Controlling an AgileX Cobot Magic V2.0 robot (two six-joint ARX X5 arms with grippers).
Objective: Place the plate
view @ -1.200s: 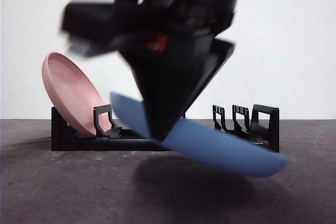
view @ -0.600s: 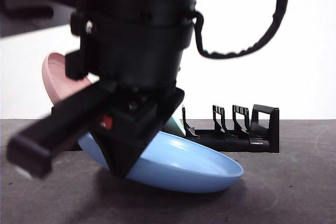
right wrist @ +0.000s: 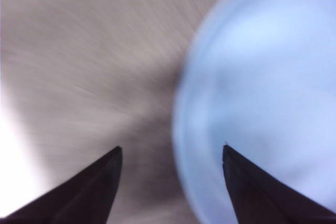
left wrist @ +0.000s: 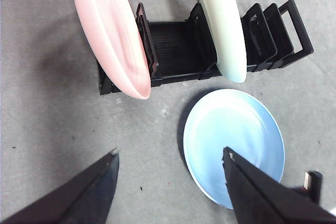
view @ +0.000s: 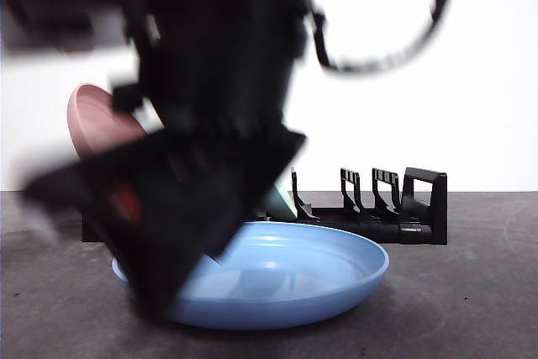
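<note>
The blue plate [view: 286, 279] lies flat on the table in front of the black rack [view: 395, 212]. It also shows in the left wrist view [left wrist: 236, 140] and, blurred, in the right wrist view [right wrist: 262, 93]. My right gripper [right wrist: 172, 146] is open and empty, close above the plate's rim. In the front view it is the big blurred dark shape [view: 168, 275] at the plate's left edge. My left gripper [left wrist: 169, 151] is open and empty, high above the table, looking down on the rack [left wrist: 173, 51].
A pink plate [left wrist: 113, 35] leans in the rack's left slot, also seen in the front view [view: 97, 119]. A pale green plate [left wrist: 223, 24] stands in a middle slot. Several slots at the rack's right end hold nothing. A white wall stands behind.
The blue plate, held tilted above the table before, has come down and now lies flat. The right gripper has let go of it and swung toward the plate's left edge.
</note>
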